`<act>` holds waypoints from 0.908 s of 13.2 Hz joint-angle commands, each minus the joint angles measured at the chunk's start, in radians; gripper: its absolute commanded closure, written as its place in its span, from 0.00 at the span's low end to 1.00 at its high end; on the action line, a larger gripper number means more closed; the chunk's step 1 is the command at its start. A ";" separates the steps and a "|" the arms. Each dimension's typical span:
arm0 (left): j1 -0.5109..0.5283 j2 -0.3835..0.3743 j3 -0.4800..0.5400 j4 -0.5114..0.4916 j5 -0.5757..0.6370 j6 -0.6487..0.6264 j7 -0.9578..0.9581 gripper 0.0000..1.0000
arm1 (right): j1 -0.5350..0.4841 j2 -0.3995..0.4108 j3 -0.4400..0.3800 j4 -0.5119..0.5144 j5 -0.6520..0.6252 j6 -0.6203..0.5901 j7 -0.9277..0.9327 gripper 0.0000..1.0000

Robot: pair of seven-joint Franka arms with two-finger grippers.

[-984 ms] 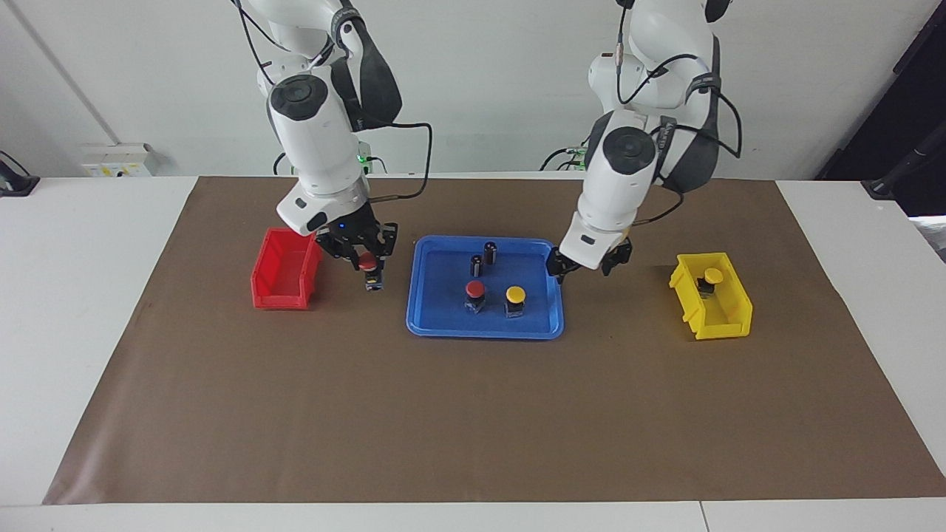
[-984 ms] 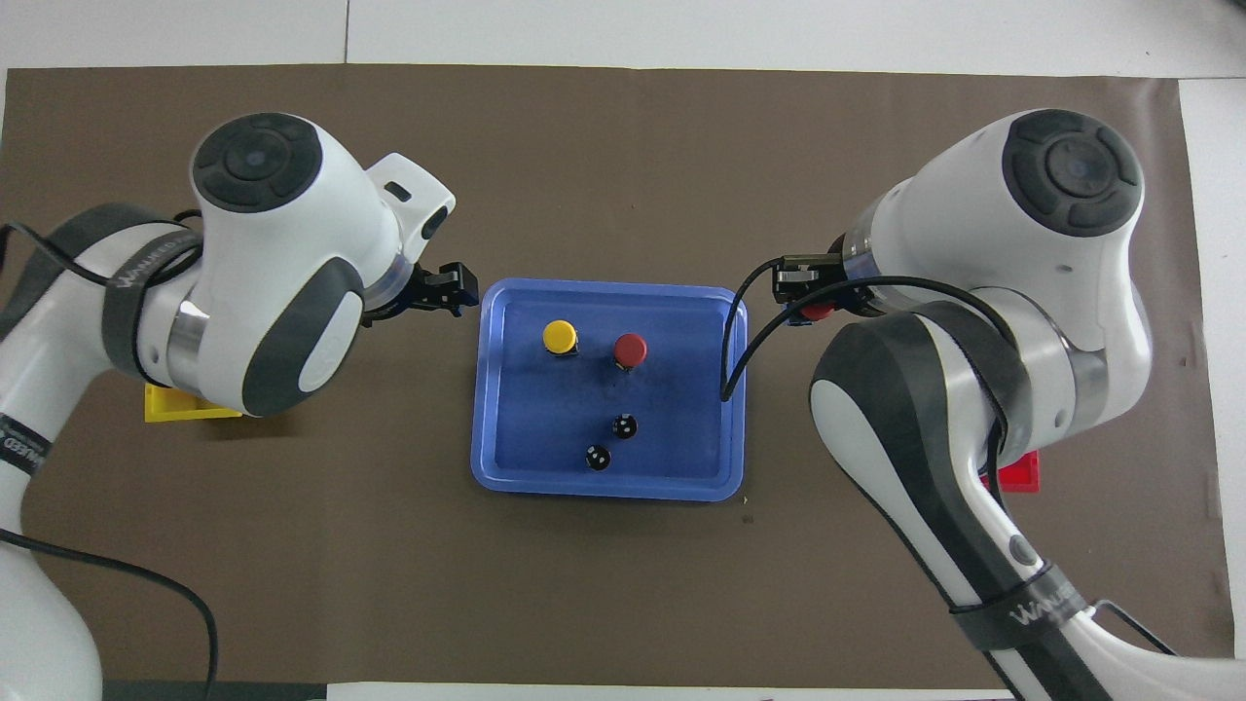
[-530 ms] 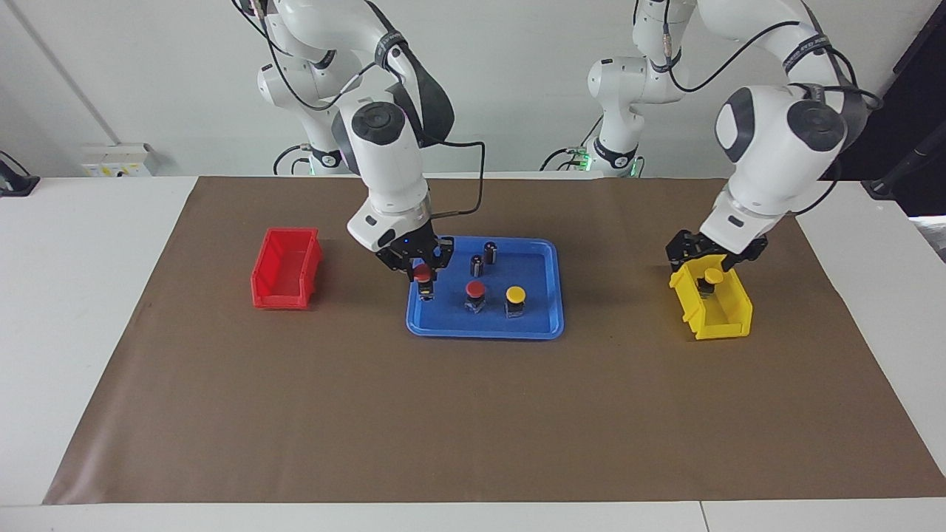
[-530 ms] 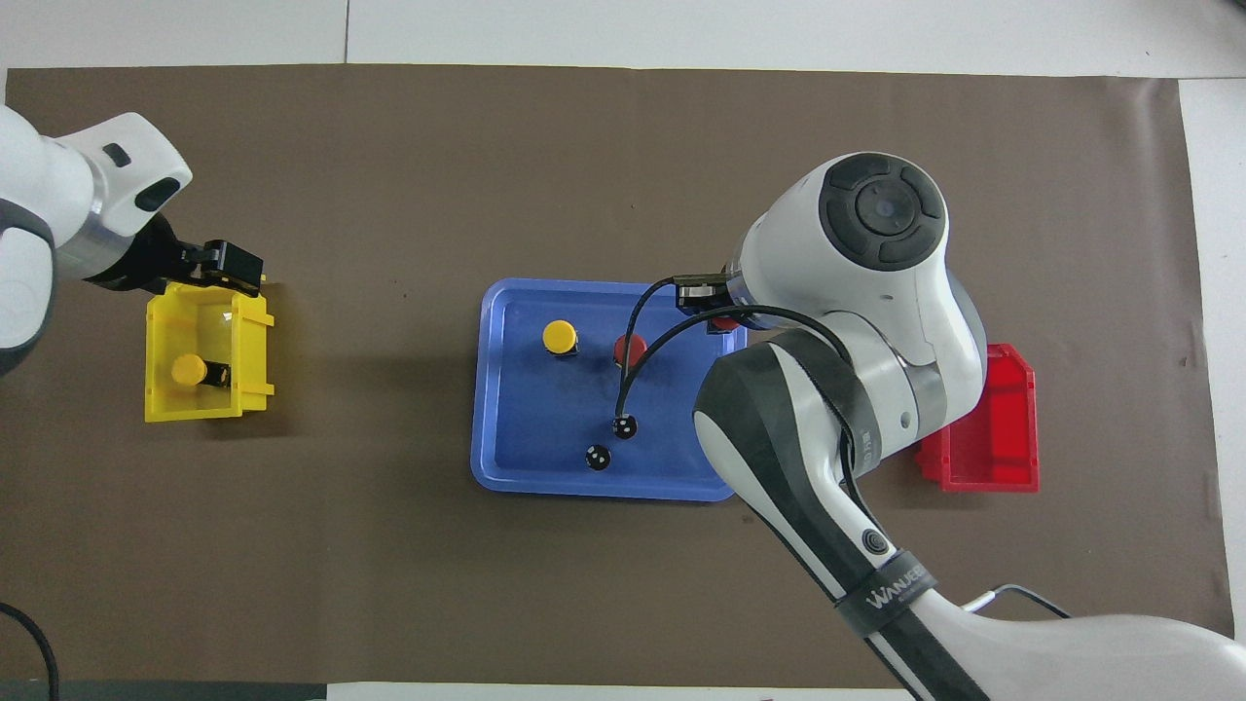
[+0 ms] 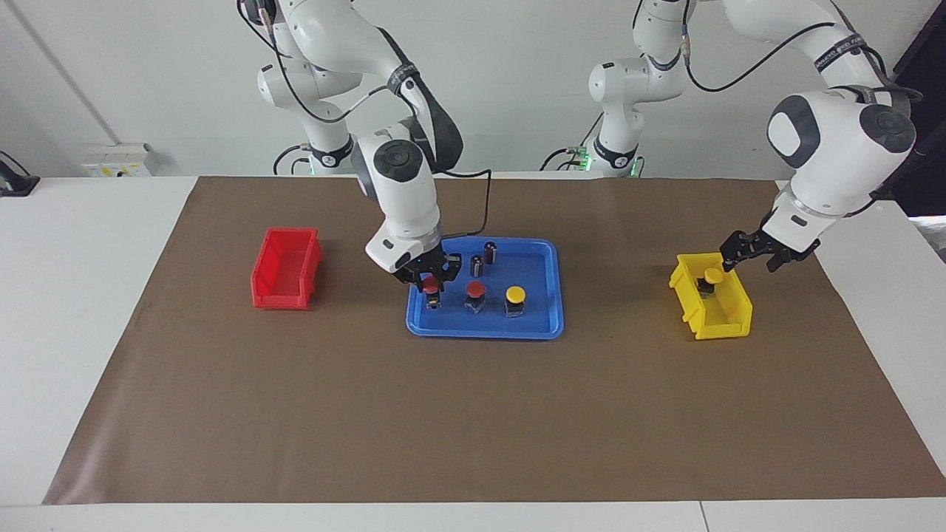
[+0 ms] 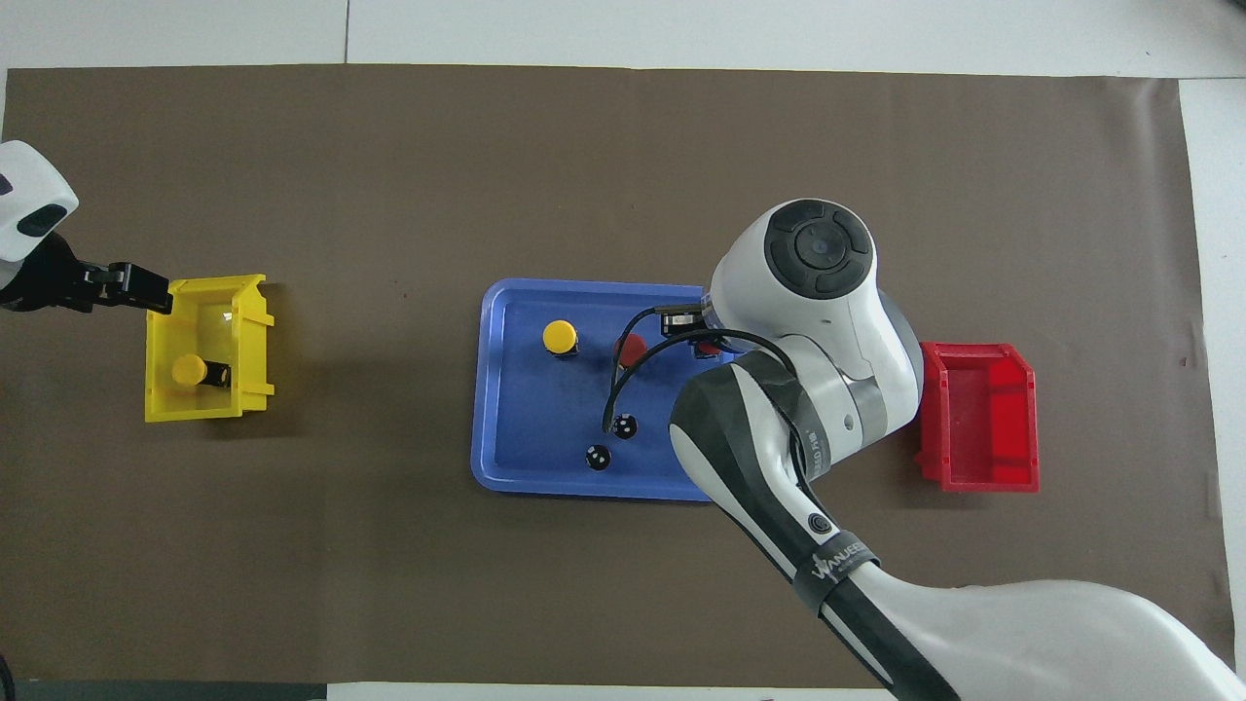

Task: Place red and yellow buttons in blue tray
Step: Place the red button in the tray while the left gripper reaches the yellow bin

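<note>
The blue tray (image 5: 484,332) (image 6: 489,389) lies mid-table. In it stand a red button (image 5: 474,289) (image 6: 631,348) and a yellow button (image 5: 515,295) (image 6: 559,337). My right gripper (image 5: 431,287) (image 6: 705,347) is shut on a second red button (image 5: 430,283) and holds it low inside the tray, at the end toward the right arm. I cannot tell whether it touches the floor. A second yellow button (image 5: 712,275) (image 6: 188,370) sits in the yellow bin (image 5: 715,314) (image 6: 209,409). My left gripper (image 5: 752,258) (image 6: 156,292) is open and empty, raised at that bin's outer edge.
Two dark capless cylinders (image 5: 490,251) (image 6: 625,425) stand in the tray's part nearer to the robots. An empty red bin (image 5: 284,270) (image 6: 978,419) sits toward the right arm's end. Brown paper covers the table.
My right gripper carried the red button from beside the red bin into the tray and lowered it. My left gripper moved from the tray's edge to the yellow bin.
</note>
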 commanded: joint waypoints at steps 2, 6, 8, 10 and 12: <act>0.017 -0.089 -0.011 -0.233 -0.014 0.166 0.004 0.22 | -0.003 -0.038 -0.003 -0.069 0.020 0.032 -0.006 0.73; 0.025 -0.104 -0.011 -0.277 -0.019 0.190 -0.001 0.23 | 0.002 -0.029 -0.003 -0.074 0.020 0.060 -0.002 0.72; 0.025 -0.117 -0.011 -0.306 -0.019 0.197 0.000 0.24 | 0.002 -0.029 -0.003 -0.074 0.021 0.061 0.001 0.62; 0.023 -0.115 -0.011 -0.323 -0.020 0.222 -0.010 0.24 | 0.002 -0.027 -0.003 -0.065 0.021 0.058 0.001 0.21; 0.022 -0.112 -0.011 -0.346 -0.020 0.258 -0.048 0.26 | 0.000 -0.023 -0.004 -0.019 0.014 0.031 0.003 0.00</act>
